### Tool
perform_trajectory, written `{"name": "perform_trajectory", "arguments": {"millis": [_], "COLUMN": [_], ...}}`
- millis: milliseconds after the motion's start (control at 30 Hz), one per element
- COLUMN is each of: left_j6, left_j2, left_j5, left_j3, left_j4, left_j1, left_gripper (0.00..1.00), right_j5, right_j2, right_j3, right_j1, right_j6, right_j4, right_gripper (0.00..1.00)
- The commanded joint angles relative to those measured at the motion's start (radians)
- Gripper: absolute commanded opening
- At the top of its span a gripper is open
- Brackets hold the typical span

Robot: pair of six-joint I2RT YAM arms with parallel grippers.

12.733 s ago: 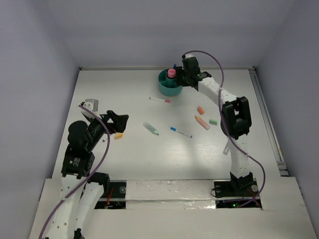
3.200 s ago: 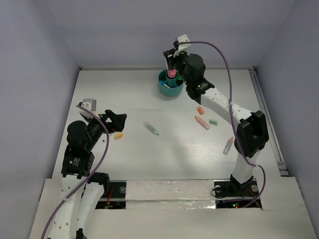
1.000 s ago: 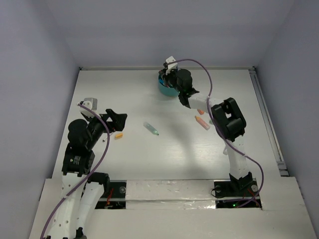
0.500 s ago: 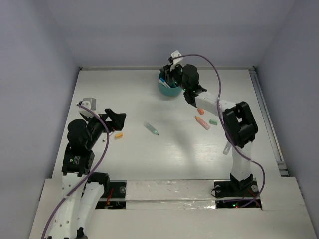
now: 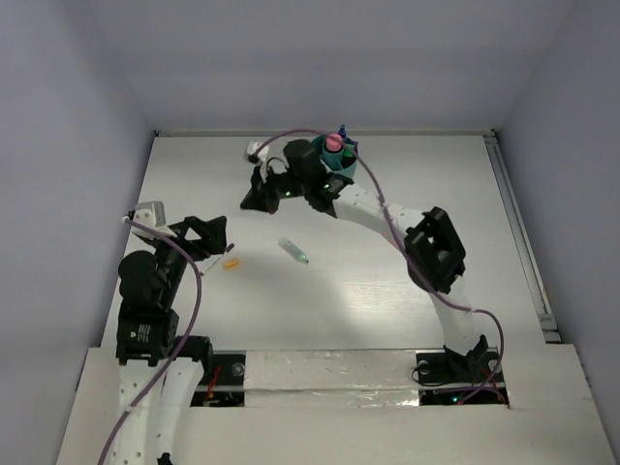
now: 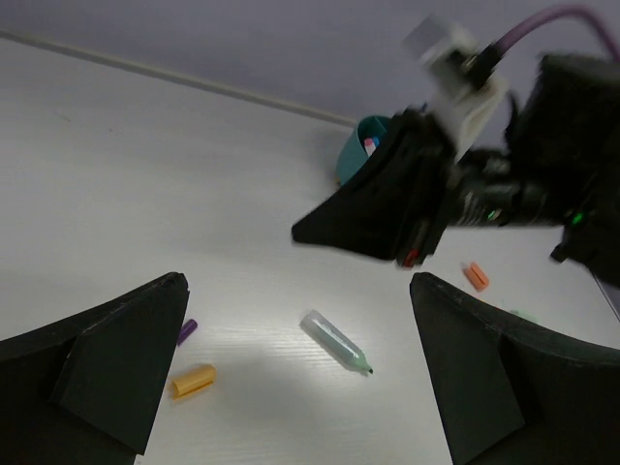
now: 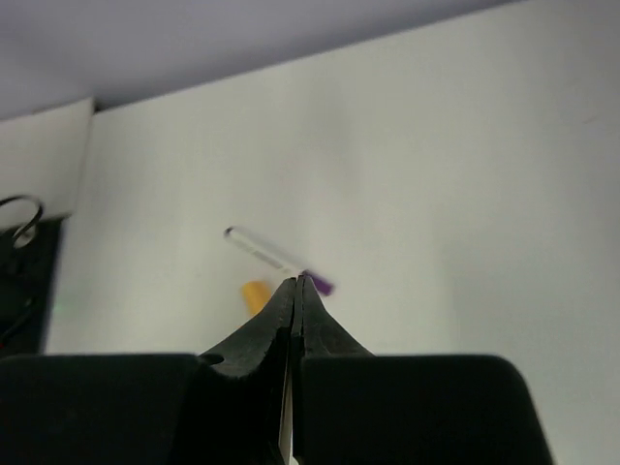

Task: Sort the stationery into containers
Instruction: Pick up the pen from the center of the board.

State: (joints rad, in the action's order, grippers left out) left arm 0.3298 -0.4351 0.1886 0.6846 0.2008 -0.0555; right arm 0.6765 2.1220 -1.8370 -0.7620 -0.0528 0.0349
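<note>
The teal cup [image 5: 341, 167] stands at the back of the table and holds a pink-capped bottle [image 5: 333, 142] and pens. My right gripper [image 5: 245, 202] is shut, stretched far to the left of the cup and hanging above the table with nothing visible between its fingers. In its own view the tips [image 7: 298, 282] line up with a clear pen with a purple cap [image 7: 268, 253] and an orange piece [image 7: 255, 294]. A green highlighter [image 6: 336, 341] lies between my left gripper's [image 6: 298, 283] wide-open fingers, with the orange piece [image 6: 193, 381] and purple cap [image 6: 186, 331] to its left.
A small orange item [image 6: 475, 276] lies on the table right of the highlighter, beyond the right arm [image 5: 387, 218], which spans the middle of the table. Walls enclose the table at the back and on both sides.
The right arm has swung from the cup leftward across the table and its gripper has shut. The left arm has shifted slightly to the left, still open.
</note>
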Motion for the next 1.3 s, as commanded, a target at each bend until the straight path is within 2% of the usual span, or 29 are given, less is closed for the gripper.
{"name": "perform_trajectory", "arguments": {"millis": [0,100,133,200,233,433,633,900,1100,1233,1267], "left_j6": [0.020,0.028,0.028,0.026,0.026,0.023,0.021,0.018,0.018,0.018,0.018], "left_j2": [0.076,0.098,0.098,0.095,0.093,0.087,0.093,0.091,0.087,0.084,0.084], "left_j5": [-0.096,-0.144,-0.150,-0.147,-0.144,-0.124,-0.117,-0.110,-0.097,-0.092,-0.089], "left_j3": [0.013,0.020,0.021,0.021,0.021,0.018,0.016,0.015,0.012,0.010,0.010], "left_j4": [-0.028,-0.017,-0.014,-0.015,-0.015,-0.023,-0.026,-0.027,-0.032,-0.034,-0.035], "left_j1": [0.013,0.013,0.022,0.022,0.022,0.022,0.022,0.022,0.022,0.022,0.022], "left_gripper": [0.99,0.99,0.99,0.99,0.99,0.99,0.99,0.99,0.99,0.99,0.99], "right_j5": [0.077,0.025,0.017,-0.021,-0.034,-0.163,-0.210,-0.302,-0.318,-0.348,-0.351], "right_j2": [0.099,0.168,0.215,0.260,0.300,0.401,0.492,0.567,0.613,0.648,0.653], "right_j3": [-0.077,-0.178,-0.208,-0.292,-0.315,-0.453,-0.570,-0.651,-0.673,-0.680,-0.682], "right_j1": [-0.059,-0.120,-0.131,-0.155,-0.175,-0.238,-0.261,-0.321,-0.321,-0.321,-0.321], "right_j6": [-0.024,-0.057,-0.064,-0.079,-0.087,-0.192,-0.292,-0.412,-0.424,-0.423,-0.424], "right_j4": [-0.174,-0.243,-0.262,-0.302,-0.309,-0.391,-0.467,-0.458,-0.419,-0.400,-0.398], "right_gripper": [0.05,0.22,0.36,0.48,0.59,0.80,0.82,0.82,0.70,0.53,0.43]}}
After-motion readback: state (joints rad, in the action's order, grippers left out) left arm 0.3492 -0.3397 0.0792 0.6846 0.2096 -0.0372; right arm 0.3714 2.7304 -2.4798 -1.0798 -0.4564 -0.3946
